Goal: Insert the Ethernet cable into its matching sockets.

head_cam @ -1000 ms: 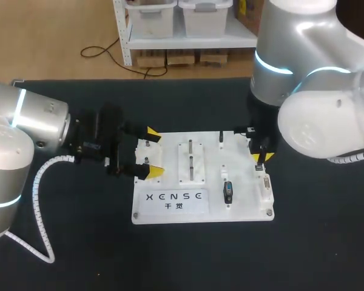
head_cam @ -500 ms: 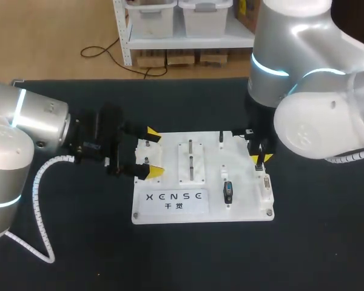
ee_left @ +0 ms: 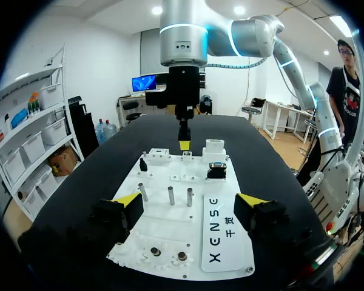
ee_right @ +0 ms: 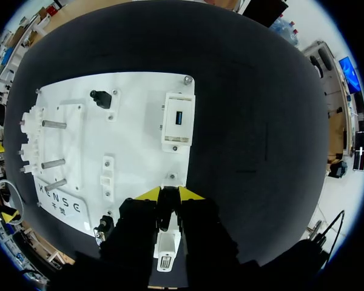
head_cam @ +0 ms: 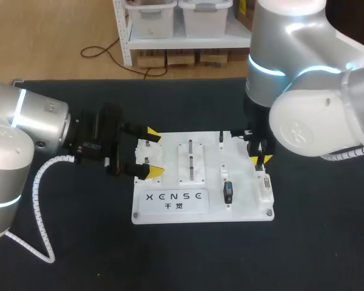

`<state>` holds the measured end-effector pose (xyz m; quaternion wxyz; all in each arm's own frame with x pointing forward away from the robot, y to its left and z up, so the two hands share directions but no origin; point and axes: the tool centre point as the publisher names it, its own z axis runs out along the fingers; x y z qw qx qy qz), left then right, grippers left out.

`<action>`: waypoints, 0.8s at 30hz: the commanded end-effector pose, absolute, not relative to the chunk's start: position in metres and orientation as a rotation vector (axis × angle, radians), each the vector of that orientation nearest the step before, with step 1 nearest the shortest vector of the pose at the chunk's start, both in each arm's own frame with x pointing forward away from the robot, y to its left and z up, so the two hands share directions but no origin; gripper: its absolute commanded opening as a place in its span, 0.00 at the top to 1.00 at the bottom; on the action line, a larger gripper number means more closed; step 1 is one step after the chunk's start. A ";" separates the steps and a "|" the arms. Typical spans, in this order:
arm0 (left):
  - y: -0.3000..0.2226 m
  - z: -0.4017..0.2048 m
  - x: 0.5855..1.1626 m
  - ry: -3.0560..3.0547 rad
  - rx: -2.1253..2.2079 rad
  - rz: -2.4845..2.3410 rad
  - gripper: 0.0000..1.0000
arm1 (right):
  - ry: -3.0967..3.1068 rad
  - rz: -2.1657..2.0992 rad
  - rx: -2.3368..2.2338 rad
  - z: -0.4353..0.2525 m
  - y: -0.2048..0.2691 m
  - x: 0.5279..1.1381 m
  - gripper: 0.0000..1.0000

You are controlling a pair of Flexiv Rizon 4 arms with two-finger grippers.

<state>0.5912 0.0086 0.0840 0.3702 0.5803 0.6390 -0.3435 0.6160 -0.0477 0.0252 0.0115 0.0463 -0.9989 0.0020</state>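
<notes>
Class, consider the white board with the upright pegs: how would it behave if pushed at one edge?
The white board looks flat and rigid, so it would probably slide as one piece, not flex. It lies low and wide on the dark table, so tipping seems unlikely. Its upright pegs and socket blocks probably add some weight.

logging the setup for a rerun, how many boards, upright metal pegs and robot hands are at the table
white board: 1
upright metal pegs: 5
robot hands, left hand and right hand: 2
total: 8
</notes>
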 end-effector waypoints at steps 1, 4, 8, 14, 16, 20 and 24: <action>0.010 0.083 0.591 1.632 1.484 -0.882 0.00 | -3.112 0.023 0.142 0.012 -0.047 0.617 1.00; 0.010 0.083 0.591 1.632 1.484 -0.882 0.00 | -3.118 0.036 0.149 0.009 -0.048 0.618 1.00; 0.010 0.083 0.591 1.632 1.484 -0.882 0.00 | -3.119 0.042 0.148 0.009 -0.047 0.619 1.00; 0.010 0.083 0.591 1.632 1.484 -0.882 0.00 | -3.122 0.039 0.150 0.010 -0.046 0.619 1.00; 0.010 0.083 0.591 1.632 1.484 -0.882 0.00 | -3.125 0.029 0.155 0.012 -0.045 0.619 1.00; 0.010 0.083 0.591 1.632 1.484 -0.882 0.00 | -3.142 -0.019 0.175 0.019 -0.043 0.619 0.56; 0.010 0.083 0.591 1.632 1.484 -0.882 0.00 | -3.163 -0.034 0.181 0.026 -0.043 0.620 0.00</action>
